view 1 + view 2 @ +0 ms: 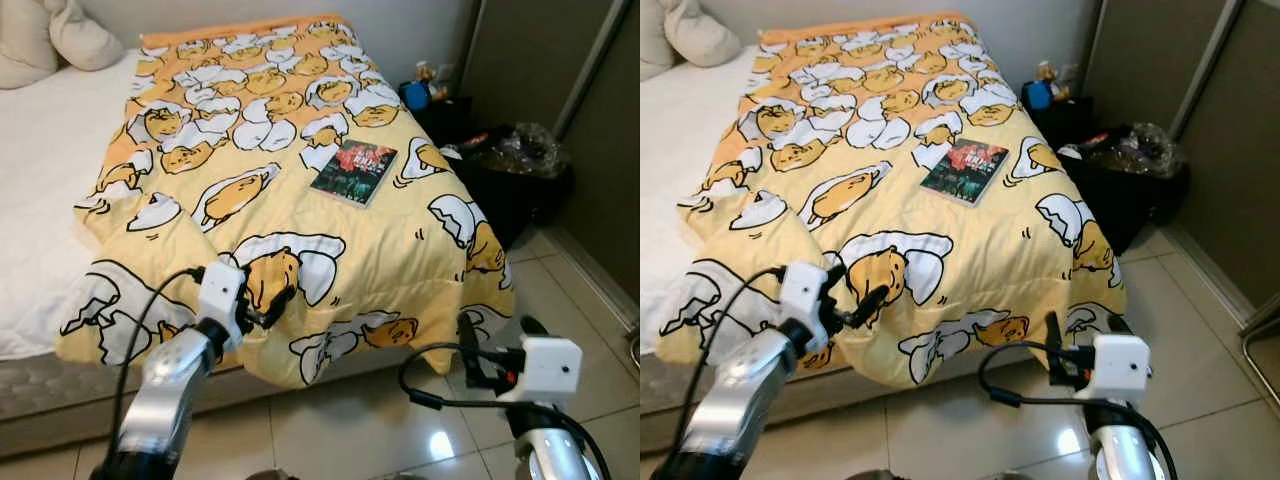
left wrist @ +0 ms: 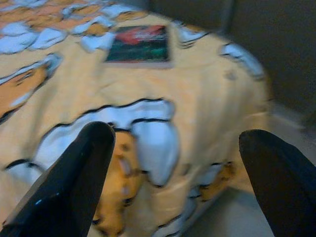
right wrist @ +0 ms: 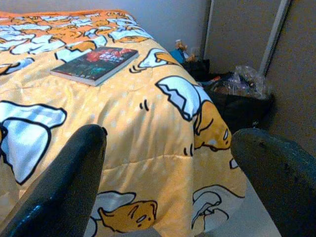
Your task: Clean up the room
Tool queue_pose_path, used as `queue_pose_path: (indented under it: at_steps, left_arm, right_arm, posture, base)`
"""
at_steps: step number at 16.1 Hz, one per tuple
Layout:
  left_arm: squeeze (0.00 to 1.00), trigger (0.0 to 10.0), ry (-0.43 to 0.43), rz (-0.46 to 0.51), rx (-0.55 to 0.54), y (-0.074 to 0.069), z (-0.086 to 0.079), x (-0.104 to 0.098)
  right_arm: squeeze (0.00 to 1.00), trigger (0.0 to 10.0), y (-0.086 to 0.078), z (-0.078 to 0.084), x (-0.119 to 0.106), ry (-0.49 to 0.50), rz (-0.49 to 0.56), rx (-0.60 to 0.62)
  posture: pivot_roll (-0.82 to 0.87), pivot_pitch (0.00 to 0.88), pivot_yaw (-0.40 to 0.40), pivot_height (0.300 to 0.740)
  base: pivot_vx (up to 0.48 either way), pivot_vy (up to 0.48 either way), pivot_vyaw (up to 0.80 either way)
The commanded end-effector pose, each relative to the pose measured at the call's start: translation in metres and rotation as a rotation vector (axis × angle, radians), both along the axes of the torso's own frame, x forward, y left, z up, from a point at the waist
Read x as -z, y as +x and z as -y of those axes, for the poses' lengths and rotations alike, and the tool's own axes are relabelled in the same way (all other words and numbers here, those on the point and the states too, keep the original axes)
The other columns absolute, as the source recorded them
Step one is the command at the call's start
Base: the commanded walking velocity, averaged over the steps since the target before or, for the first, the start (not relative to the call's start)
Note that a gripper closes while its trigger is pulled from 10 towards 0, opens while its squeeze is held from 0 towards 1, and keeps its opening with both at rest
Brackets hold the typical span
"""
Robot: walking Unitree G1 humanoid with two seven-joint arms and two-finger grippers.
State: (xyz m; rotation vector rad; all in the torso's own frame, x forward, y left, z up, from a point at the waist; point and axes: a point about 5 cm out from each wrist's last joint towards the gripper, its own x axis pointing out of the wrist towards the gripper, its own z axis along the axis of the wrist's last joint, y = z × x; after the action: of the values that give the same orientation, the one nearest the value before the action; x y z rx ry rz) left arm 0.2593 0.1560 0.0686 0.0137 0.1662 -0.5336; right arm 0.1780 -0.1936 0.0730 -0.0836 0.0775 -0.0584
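A yellow blanket (image 1: 250, 130) printed with cartoon eggs covers the right part of the bed and hangs over its foot. A dark book (image 1: 354, 171) with a red and green cover lies flat on it, towards the right side. My left gripper (image 1: 272, 308) is open at the blanket's foot edge, well above the fabric, with the book (image 2: 139, 44) well beyond its fingers. My right gripper (image 1: 498, 332) is open low at the blanket's right corner, above the floor, with nothing between its fingers. The right wrist view looks along the blanket (image 3: 123, 128) to the book (image 3: 95, 63).
Pillows (image 1: 60, 35) lie at the head of the bare white mattress (image 1: 50, 150) on the left. A black bag with clear plastic (image 1: 510, 165) and a dark stand with a blue item (image 1: 415, 95) stand right of the bed. Wardrobe doors (image 1: 590, 100) line the right. Tiled floor (image 1: 350, 420) lies in front.
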Motion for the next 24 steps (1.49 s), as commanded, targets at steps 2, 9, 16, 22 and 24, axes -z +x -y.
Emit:
queue_pose_path:
  at_steps: [2,9,16,22,24]
  left_arm:
    - [0.0,10.0,-0.024,-0.036,0.086,-0.017,0.002,0.003]
    - [0.0,10.0,-0.082,0.021,-0.038,0.012,0.029,-0.009]
    - [0.0,10.0,-0.068,0.061,-0.016,0.035,0.042,-0.024]
    - [0.0,10.0,-0.08,0.053,-0.033,0.042,0.04,-0.025]
    - [0.0,10.0,-0.078,0.054,-0.036,0.044,0.039,-0.024]
  right_arm:
    - [0.0,10.0,0.003,0.007,-0.004,-0.021,0.015,-0.003]
    - [0.0,10.0,0.027,0.014,-0.008,-0.018,0.045,0.007]
    - [0.0,10.0,0.035,0.004,-0.006,-0.011,0.059,-0.012]
    - [0.0,10.0,0.03,0.002,-0.002,-0.005,0.054,0.001]
    - [0.0,10.0,0.029,0.001,-0.002,-0.003,0.052,-0.001]
  posture:
    - [-0.09,0.0,0.066,0.74]
    - [-0.07,0.0,0.038,0.74]
    - [-0.08,0.0,0.064,0.74]
    - [-0.09,0.0,0.085,0.74]
    - [-0.09,0.0,0.083,0.74]
  base:
    - [0.0,0.0,0.0]
    - [0.221,-0.074,0.28]
    - [0.434,0.0,0.0]
    - [0.472,0.0,0.0]
    - [0.472,0.0,0.0]
